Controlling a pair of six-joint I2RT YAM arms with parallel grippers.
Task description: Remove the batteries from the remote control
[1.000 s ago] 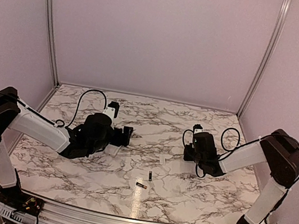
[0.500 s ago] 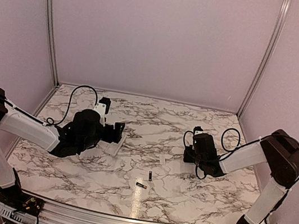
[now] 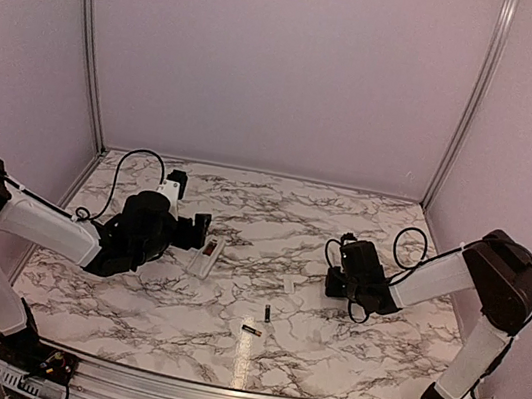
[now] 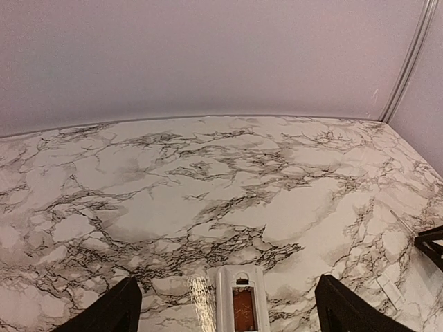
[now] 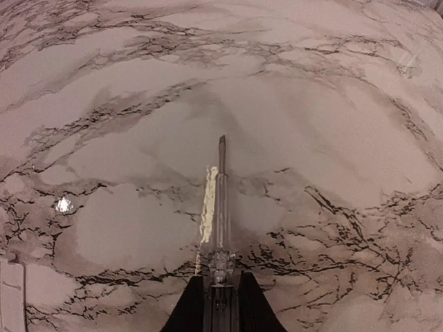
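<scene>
The white remote control [image 3: 204,256] lies flat on the marble table, its dark recess [image 4: 243,310] facing up with nothing in it. My left gripper [image 3: 198,233] stands open just behind the remote's near end; in the left wrist view the remote [image 4: 223,304] sits between the wide-spread fingers [image 4: 124,304], touching neither. Two batteries [image 3: 266,312] [image 3: 250,330] lie loose near the table's front middle. My right gripper [image 3: 337,274] is low over the table on the right, shut on a thin grey rod [image 5: 221,194] that points forward along the surface.
A small white flat cover piece [image 3: 290,283] lies between the remote and the right gripper, also seen as the cover [image 5: 10,297] at the right wrist view's left edge. Pale walls with metal rails close off the table at the back and sides.
My left arm has drawn back to the left, and the remote now lies free on the table ahead of its open fingers. The right gripper has shifted slightly, still around the rod.
</scene>
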